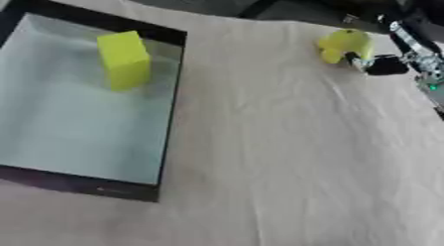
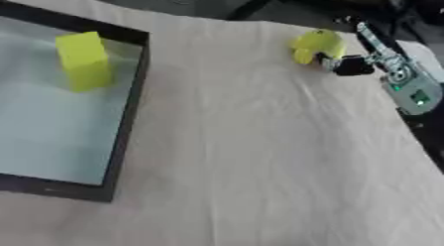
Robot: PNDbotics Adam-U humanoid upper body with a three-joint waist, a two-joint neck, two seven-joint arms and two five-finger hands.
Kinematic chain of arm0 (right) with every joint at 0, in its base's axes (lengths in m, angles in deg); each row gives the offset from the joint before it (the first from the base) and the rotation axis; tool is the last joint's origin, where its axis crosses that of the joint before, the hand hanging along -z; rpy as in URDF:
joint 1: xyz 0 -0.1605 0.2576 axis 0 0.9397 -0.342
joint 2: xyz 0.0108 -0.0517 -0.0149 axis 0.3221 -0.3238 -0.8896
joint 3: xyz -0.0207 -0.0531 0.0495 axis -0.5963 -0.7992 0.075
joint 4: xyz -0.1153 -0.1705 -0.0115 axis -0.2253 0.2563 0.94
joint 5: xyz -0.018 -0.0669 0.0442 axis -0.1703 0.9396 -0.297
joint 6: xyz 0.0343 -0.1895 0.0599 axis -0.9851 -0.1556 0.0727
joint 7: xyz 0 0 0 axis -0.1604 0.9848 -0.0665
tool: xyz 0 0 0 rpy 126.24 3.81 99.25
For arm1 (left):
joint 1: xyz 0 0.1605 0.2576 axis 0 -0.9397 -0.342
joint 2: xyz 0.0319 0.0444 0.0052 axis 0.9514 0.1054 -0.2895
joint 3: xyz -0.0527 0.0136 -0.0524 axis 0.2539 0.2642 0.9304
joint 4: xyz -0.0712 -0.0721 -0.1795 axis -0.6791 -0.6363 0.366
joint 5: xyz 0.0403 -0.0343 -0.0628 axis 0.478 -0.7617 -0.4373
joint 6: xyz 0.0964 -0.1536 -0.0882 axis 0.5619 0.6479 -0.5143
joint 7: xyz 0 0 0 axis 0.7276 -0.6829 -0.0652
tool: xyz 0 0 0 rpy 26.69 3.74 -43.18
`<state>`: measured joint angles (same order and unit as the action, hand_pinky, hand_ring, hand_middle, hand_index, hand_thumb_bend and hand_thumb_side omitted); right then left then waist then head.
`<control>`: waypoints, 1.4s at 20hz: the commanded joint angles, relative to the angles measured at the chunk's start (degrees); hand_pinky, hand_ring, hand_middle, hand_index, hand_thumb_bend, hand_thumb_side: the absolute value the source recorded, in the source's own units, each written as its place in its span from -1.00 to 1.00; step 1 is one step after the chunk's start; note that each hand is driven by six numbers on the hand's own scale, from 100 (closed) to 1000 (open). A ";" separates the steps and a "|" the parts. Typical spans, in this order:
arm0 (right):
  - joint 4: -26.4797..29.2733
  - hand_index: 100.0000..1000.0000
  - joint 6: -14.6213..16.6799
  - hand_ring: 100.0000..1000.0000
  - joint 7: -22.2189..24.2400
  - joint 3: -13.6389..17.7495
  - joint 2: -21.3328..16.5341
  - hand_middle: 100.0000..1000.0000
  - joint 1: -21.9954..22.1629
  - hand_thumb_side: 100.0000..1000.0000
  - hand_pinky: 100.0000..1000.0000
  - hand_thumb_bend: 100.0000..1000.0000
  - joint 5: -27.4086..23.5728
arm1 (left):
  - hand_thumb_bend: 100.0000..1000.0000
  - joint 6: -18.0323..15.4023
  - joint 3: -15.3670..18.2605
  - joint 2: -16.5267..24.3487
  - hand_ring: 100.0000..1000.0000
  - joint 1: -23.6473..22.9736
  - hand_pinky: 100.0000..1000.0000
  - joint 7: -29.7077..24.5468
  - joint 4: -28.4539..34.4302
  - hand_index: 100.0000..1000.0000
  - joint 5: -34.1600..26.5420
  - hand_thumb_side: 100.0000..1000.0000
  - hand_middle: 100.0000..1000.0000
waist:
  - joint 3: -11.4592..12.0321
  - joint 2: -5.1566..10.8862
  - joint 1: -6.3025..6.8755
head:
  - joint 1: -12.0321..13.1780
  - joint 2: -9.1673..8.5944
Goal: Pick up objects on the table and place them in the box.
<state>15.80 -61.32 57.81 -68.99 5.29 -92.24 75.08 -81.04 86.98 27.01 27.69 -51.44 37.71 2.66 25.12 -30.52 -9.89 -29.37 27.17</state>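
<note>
The box (image 1: 169, 116) lies near left on the cloth (image 1: 286, 155), a yellow block (image 1: 124, 58) already inside. Far right, the right hand (image 2: 347, 64) touches a yellow lump (image 2: 314, 44); whether it grips, I cannot tell. It looks light, rigid; hold across its sides.

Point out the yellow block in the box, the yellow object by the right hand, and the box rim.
yellow block (image 1: 124, 59), left eye view, front face.
yellow object (image 2: 314, 44), right eye view, its middle.
box (image 1: 173, 106), left eye view, right rim.
</note>
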 commanded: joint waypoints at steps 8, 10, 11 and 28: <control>-1.50 0.83 -0.38 1.00 -2.87 1.62 -2.99 1.00 1.93 -1.00 0.94 -0.65 -0.49 | -1.00 -1.82 0.85 0.22 -0.05 -1.23 0.38 0.15 -0.96 0.36 -0.06 0.18 0.39 | 1.18 0.32 -0.07 | -1.37 -1.87; -1.86 0.82 -1.20 1.00 -3.35 1.49 -2.62 1.00 1.92 -1.00 0.92 -0.69 0.66 | -1.00 -1.91 0.83 0.09 -0.05 -1.24 0.38 0.08 -1.06 0.36 -0.04 0.19 0.39 | 1.16 0.10 -0.20 | -1.36 -1.92; -2.02 0.82 -1.57 1.00 -3.40 1.40 -2.47 1.00 1.94 -1.00 0.92 -0.69 1.12 | -1.00 -1.92 0.84 0.02 -0.05 -1.23 0.38 0.06 -1.09 0.36 -0.05 0.19 0.39 | 1.16 0.01 -0.26 | -1.34 -1.96; 0.12 0.47 -1.21 0.78 -4.09 1.49 -1.02 0.65 1.89 -1.00 0.78 -1.00 2.10 | -1.00 -1.76 0.94 -0.73 -0.05 -1.34 0.39 -0.40 -1.36 0.36 -0.28 0.22 0.39 | 1.06 -0.90 -0.65 | -1.12 -1.95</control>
<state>14.82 -62.76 54.26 -68.12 5.81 -90.32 77.26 -82.78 87.31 25.53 26.64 -51.66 35.90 2.58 26.23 -32.53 -10.89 -30.42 25.94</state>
